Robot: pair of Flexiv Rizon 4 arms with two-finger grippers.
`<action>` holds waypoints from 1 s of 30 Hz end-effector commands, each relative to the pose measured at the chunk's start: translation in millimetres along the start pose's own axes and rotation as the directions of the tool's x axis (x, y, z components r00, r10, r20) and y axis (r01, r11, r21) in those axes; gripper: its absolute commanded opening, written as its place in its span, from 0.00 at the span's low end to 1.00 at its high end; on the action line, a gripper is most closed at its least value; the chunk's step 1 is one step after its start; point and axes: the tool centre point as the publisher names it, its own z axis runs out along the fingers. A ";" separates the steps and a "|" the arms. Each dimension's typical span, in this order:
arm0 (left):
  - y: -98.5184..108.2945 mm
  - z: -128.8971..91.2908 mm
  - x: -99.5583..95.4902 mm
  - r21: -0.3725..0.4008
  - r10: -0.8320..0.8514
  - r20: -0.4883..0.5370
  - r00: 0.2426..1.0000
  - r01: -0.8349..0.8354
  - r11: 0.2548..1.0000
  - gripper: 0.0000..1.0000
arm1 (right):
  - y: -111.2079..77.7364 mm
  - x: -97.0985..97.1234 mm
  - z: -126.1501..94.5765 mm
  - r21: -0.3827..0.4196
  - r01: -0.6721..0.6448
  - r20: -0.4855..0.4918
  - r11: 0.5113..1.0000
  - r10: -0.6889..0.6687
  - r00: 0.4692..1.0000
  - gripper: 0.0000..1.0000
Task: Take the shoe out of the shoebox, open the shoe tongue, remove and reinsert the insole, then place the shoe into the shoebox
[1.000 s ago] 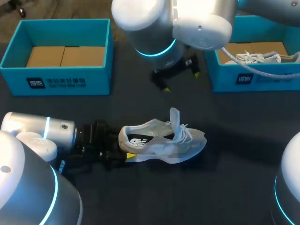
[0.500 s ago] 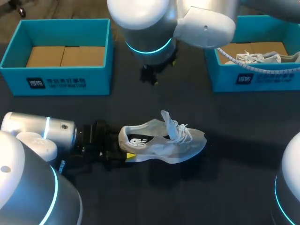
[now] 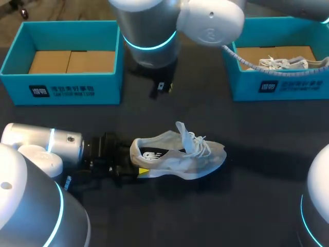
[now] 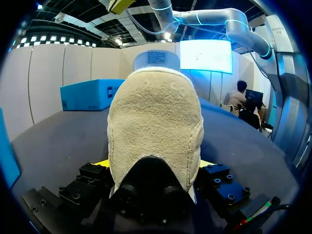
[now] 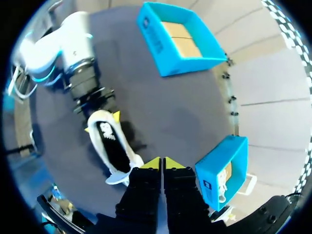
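A pale grey-white shoe [image 3: 177,154] stands upright in the middle of the dark table, its toe pointing right. Its tongue [image 3: 182,135] stands up, leaning toward the heel, with loose laces beside it. My left gripper [image 3: 138,162] is shut on the heel, a yellow tip on each side. In the left wrist view the suede heel [image 4: 155,126] sits between the fingers of my left gripper [image 4: 155,165]. My right gripper [image 3: 159,88] hangs above the table behind the shoe, shut on nothing. From the right wrist view, my right gripper [image 5: 162,163] looks down on the shoe [image 5: 114,148].
An open blue shoebox [image 3: 110,77] with a cardboard floor stands at the back left. A second blue shoebox [image 3: 247,87] at the back right holds another white shoe [image 3: 282,63]. My right arm's cable hangs over that box.
My right gripper went from open to shut while it rose and moved left, away from the shoe. The tongue tipped back toward the heel. The left gripper and shoe stayed put.
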 end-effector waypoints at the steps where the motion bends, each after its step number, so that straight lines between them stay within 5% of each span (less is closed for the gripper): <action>1: 0.2 0.2 -0.4 -0.002 0.000 0.001 1.000 0.000 1.000 0.00 | 3.2 9.5 9.4 -0.004 0.064 -0.028 0.998 -0.064 0.998 0.00; 12: 0.2 0.2 -0.4 -0.002 0.000 0.001 1.000 0.000 1.000 0.00 | -0.7 42.2 49.9 -0.032 0.161 -0.157 0.986 -0.164 0.974 0.00; 30: 0.2 0.2 -0.4 -0.002 0.000 0.001 1.000 0.000 1.000 0.00 | -0.7 42.2 49.9 -0.032 0.161 -0.157 0.986 -0.164 0.974 0.00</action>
